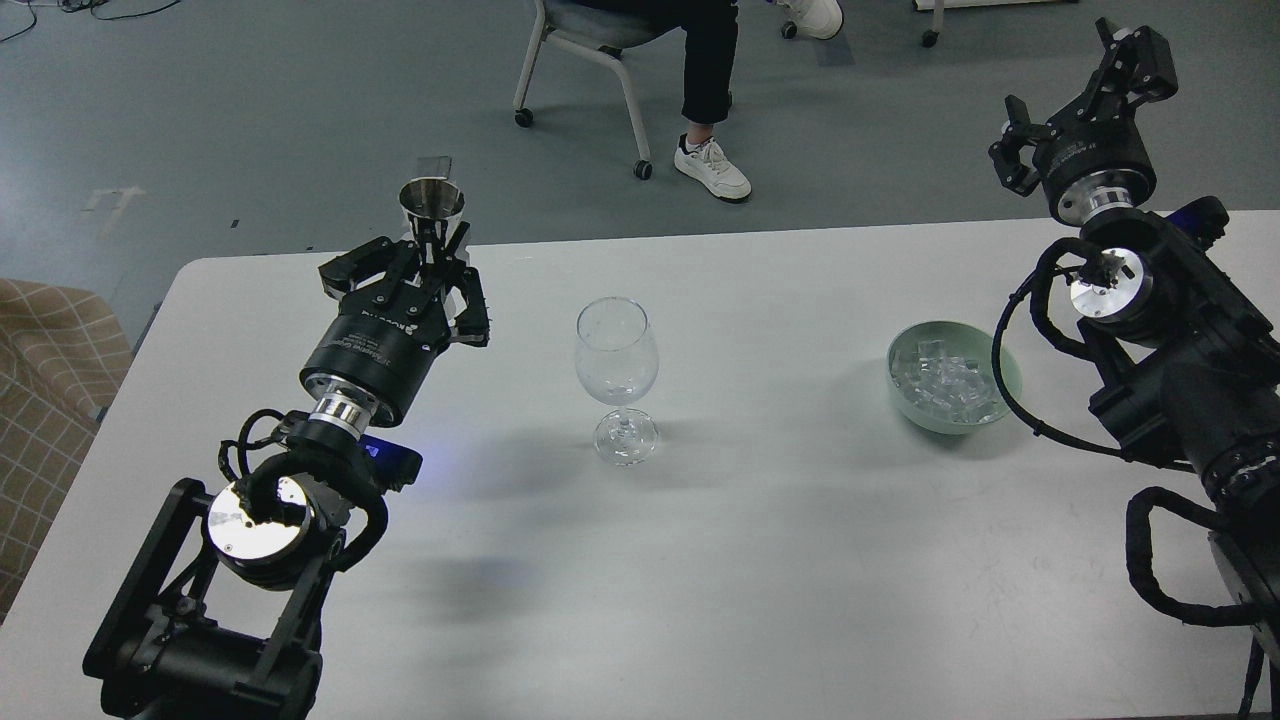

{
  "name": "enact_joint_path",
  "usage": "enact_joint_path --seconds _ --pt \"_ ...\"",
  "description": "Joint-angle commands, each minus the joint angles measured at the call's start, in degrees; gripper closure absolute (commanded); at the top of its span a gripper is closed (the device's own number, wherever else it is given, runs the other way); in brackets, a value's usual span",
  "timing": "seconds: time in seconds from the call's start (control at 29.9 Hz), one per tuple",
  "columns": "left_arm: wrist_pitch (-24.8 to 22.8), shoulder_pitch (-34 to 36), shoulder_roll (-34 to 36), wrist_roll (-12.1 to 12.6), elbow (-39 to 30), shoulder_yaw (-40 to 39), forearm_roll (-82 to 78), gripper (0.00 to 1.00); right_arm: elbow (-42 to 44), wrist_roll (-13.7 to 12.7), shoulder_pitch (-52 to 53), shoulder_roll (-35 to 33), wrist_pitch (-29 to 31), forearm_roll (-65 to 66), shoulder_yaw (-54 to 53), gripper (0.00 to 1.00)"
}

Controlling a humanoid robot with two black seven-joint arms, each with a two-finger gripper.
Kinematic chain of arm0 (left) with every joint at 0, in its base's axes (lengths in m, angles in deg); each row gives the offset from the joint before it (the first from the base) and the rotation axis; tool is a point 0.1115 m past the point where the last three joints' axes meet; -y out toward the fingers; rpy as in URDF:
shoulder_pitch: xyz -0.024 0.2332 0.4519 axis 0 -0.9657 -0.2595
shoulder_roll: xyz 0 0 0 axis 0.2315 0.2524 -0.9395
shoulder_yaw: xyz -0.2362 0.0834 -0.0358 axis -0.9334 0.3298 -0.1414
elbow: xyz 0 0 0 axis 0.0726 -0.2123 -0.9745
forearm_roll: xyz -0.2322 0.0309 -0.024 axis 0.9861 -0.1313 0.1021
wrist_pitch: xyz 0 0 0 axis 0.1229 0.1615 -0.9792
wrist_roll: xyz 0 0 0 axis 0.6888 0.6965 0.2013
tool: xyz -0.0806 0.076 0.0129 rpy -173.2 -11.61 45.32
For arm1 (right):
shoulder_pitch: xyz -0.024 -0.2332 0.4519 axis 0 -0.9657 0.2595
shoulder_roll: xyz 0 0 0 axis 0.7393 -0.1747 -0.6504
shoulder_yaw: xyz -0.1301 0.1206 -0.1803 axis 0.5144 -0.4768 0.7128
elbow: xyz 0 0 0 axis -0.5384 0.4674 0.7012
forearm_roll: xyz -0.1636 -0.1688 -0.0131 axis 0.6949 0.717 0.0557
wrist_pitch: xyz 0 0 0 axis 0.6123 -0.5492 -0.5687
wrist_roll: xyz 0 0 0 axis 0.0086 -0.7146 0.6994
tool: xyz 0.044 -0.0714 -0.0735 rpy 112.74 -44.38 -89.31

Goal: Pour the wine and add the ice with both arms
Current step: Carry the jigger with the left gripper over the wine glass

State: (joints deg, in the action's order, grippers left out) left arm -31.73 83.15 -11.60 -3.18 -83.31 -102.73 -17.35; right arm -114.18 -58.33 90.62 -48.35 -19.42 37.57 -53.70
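My left gripper [432, 250] is shut on the stem of a small steel measuring cup [432, 203] and holds it upright above the table, left of an empty-looking wine glass [617, 352] standing at the table's middle. The wine does not show; the inside of the cup is only partly visible from here. A pale green bowl [1008, 372] at the right holds several clear ice cubes [945, 385]. My right gripper [1072, 88] is open and empty, raised beyond the table's far right edge, behind the bowl.
The white table [780, 560] ends just behind the cup. A seated person's leg and shoe [712, 165] and a wheeled chair [590, 60] are on the floor beyond. A tan checked cushion [40, 380] lies off the left edge.
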Motion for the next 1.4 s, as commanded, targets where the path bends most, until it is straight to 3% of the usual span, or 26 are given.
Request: enact_joint_path --seconds 0.0,1.37 --pt "0.15 0.06 -2.30 0.16 -0.14 1.45 -3.07 0.84 -0.08 0.09 -0.13 0.06 -0.01 0.00 0.00 0.00" --pt "0.76 0.50 -3.09 0.95 -0.58 4.53 -20.82 0.84 -0.34 0.09 -1.00 -0.82 0.25 0.00 -0.18 0.00"
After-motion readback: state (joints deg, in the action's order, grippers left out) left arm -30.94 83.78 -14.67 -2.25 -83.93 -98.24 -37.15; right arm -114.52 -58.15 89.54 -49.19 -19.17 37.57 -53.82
